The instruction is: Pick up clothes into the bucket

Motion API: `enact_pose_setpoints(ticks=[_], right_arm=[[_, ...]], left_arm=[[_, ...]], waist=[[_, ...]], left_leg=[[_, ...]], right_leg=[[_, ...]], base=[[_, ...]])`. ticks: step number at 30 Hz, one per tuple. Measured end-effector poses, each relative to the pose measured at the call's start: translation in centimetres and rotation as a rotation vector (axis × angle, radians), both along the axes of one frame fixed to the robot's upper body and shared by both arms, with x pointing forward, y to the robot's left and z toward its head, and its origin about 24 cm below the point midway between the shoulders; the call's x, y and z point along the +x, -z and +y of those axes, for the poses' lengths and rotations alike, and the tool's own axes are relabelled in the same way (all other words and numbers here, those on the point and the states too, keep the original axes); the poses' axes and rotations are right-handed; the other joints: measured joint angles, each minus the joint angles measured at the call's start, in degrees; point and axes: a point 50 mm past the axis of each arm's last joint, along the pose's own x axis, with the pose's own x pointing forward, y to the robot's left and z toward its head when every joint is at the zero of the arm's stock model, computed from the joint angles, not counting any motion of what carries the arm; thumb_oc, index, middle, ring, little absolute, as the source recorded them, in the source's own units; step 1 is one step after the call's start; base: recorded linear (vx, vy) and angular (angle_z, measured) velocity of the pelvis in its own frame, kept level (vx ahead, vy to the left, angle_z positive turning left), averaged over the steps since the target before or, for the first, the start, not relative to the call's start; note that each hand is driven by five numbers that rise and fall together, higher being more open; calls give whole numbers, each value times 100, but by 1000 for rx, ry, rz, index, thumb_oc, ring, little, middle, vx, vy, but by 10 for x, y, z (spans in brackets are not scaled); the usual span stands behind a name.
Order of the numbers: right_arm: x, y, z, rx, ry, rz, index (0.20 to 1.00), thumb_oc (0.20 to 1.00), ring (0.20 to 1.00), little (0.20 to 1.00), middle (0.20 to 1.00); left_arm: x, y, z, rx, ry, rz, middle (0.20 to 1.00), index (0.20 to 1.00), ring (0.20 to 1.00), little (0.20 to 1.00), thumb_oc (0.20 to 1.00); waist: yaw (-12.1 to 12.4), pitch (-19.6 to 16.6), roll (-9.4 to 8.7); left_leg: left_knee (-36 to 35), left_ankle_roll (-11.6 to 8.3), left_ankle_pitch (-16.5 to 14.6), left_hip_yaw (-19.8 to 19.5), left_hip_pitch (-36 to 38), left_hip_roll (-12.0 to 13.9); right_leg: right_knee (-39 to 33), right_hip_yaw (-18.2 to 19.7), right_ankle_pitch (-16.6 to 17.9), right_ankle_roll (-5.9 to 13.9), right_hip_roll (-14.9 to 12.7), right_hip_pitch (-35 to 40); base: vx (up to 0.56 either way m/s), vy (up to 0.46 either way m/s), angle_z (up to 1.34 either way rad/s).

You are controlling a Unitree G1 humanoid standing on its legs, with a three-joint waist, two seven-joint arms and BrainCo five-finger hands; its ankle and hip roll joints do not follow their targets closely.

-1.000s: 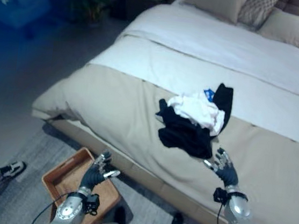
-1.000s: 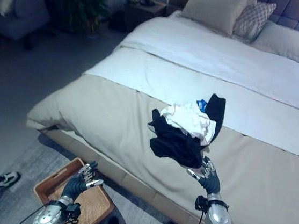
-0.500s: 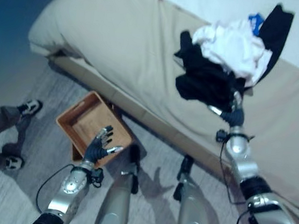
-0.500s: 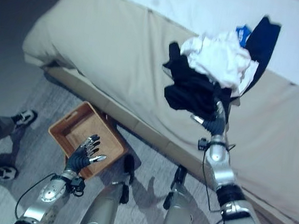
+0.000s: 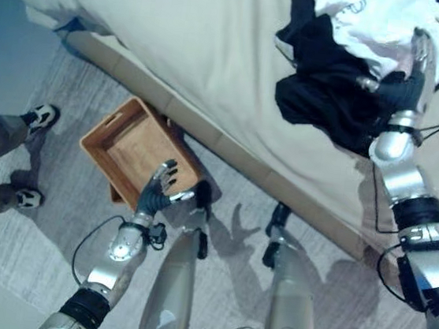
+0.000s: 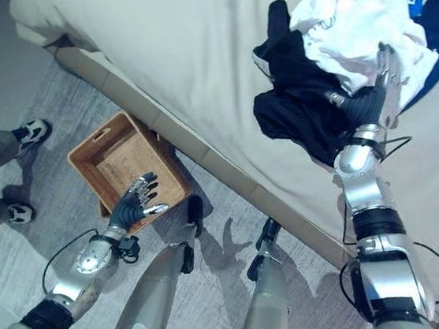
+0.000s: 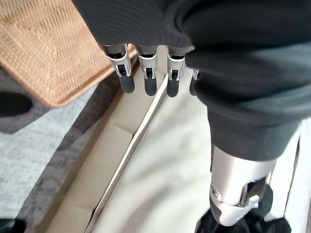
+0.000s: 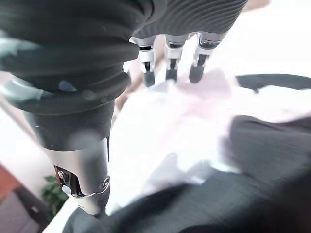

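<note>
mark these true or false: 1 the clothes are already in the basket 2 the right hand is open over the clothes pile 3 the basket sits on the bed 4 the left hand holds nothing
1. False. The clothes pile lies on the bed; the wicker basket holds no clothes.
2. True. The right hand is open, its fingers straight over the pile.
3. False. The basket sits on the floor beside the bed.
4. True. The left hand is open and holds nothing, near the basket.

Looking steeply down from the head: two eye views, slightly offset, sharing bed edge (image 5: 214, 69), clothes pile (image 6: 333, 74) at 1 o'clock, wicker basket (image 5: 138, 151) at 9 o'clock. Left wrist view: very close, along fingers (image 7: 148, 80) toward basket and bed base. Right wrist view: very close, facing the pile.
</note>
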Motion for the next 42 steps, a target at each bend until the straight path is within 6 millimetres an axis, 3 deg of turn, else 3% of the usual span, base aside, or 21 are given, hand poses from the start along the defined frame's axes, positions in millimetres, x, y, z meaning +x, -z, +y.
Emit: enact_pose_setpoints(ticks=[3,5,10,18,29,36,42], right_arm=[[5,-25,-3,-27,58,-29,1000,1000,1000,1000,1000],[7,-31,-3,-34,76,-27,1000,1000,1000,1000,1000],[17,-23,-1,-147,122,81,1000,1000,1000,1000,1000],[18,-27,-12,-216,244,113,1000,1000,1000,1000,1000],[13,-69,-35,-245,434,136,1000,1000,1000,1000,1000],[6,-82,-47,-258,470,129,1000,1000,1000,1000,1000],[3,-93,-48,-290,483,118,1000,1000,1000,1000,1000]], left_arm=[[2,-3,-1,-3,-6,-10,1000,1000,1000,1000,1000],[2,-3,-1,-4,-6,-14,1000,1000,1000,1000,1000],[2,-4,-2,-4,-4,-16,1000,1000,1000,1000,1000],[5,-12,-4,-15,-17,-50,1000,1000,1000,1000,1000],[9,-17,-3,-7,-21,-65,1000,1000,1000,1000,1000],[10,-20,-2,1,-17,-74,1000,1000,1000,1000,1000],[10,-20,-2,5,-14,-74,1000,1000,1000,1000,1000]], waist=[[-5,-1,-1],[-1,-1,-1],[26,-5,-4],[165,-17,-1],[219,-28,2],[295,-38,-2],[203,-42,-9]], left_leg=[[157,0,0,-40,-315,1],[246,0,0,-48,-446,0],[330,-10,-8,-60,-551,-14],[413,-16,-5,-76,-826,-16],[423,-116,101,-209,-950,-88],[429,-81,131,-216,-940,-90],[424,-82,129,-211,-905,-76]], right_leg=[[246,-1,-49,-41,-43,-335],[330,0,-53,-47,-61,-460],[452,1,-90,-49,-101,-550],[562,-6,-92,-52,-121,-810],[612,-172,-135,-26,-205,-840],[627,-175,-124,-31,-205,-827],[634,-176,-113,-26,-199,-804]], base=[[5,2,6],[2,1,2],[4,2,2],[1,0,1],[20,-3,6],[-20,8,0],[1,-1,0]])
